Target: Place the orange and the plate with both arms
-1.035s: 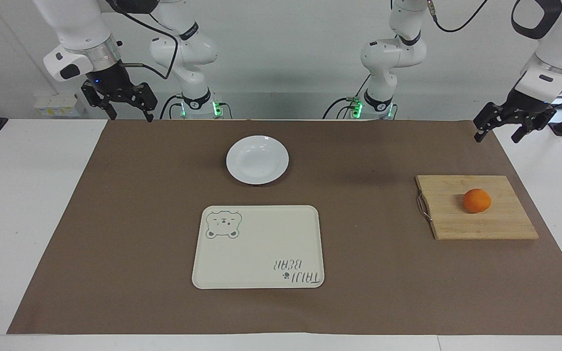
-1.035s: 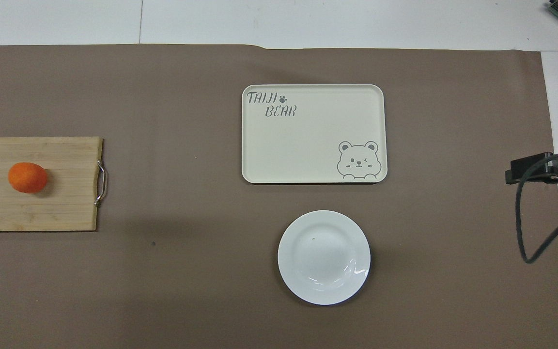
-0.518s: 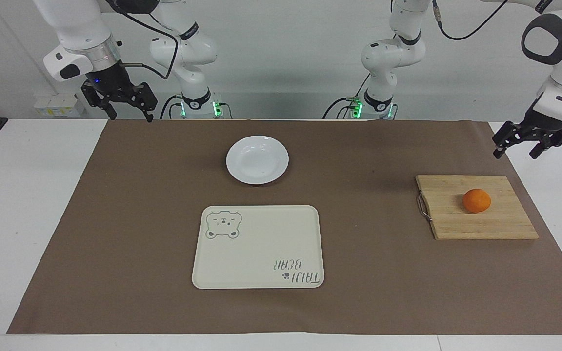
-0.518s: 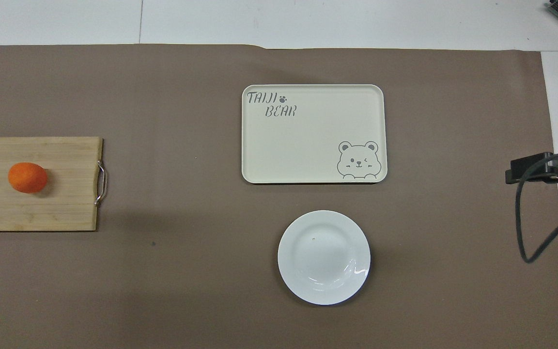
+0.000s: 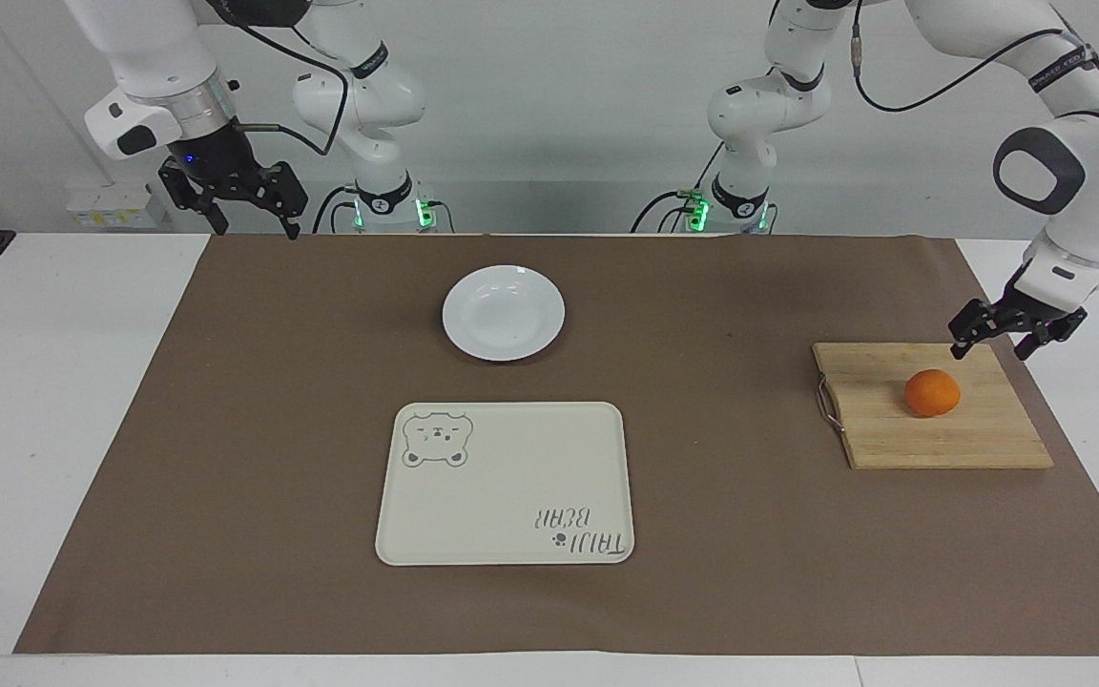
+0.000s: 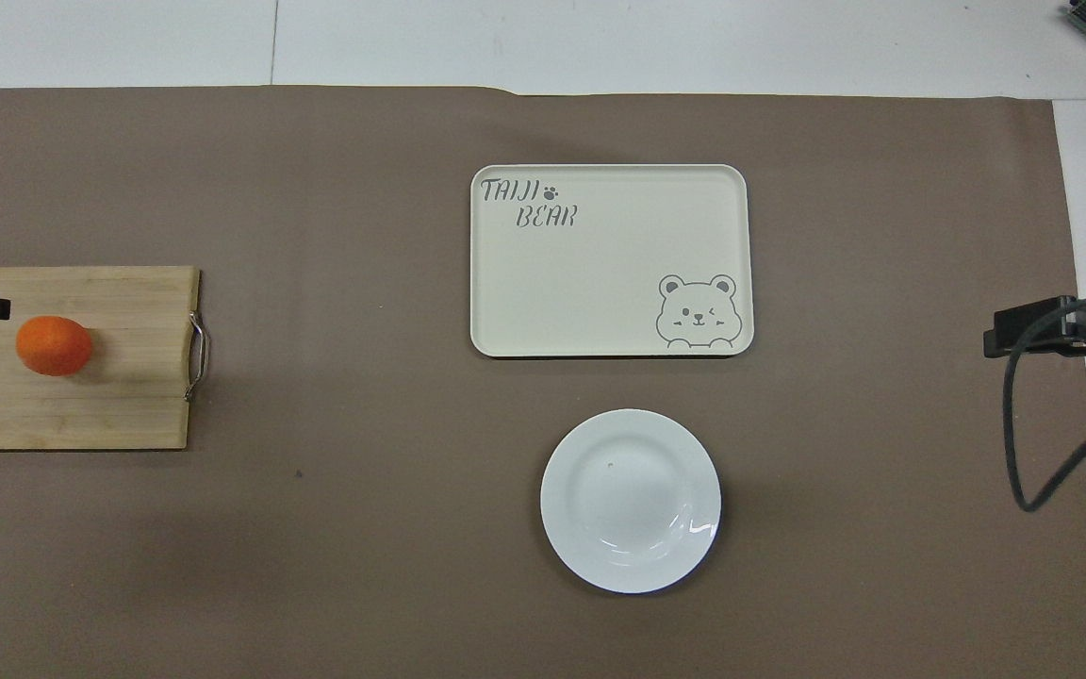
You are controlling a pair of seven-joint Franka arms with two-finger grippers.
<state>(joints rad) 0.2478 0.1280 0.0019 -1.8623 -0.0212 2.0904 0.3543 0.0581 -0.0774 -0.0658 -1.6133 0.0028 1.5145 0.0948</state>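
Orange (image 5: 932, 393) just beside left pincer (image 5: 991, 350)

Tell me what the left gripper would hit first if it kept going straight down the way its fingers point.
Probably the cutting board. The left gripper hangs open, fingers pointing down, over the board's corner farthest from the robots, just short of the orange. Depth is unclear, so it might instead land on the brown mat beside the board.

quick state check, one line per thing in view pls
orange: loose on the cutting board, not gripped
plate: upright, nothing in it
tray: flat, nothing on it
left gripper: open, over the board's corner by the orange
right gripper: open, waiting over the table's edge
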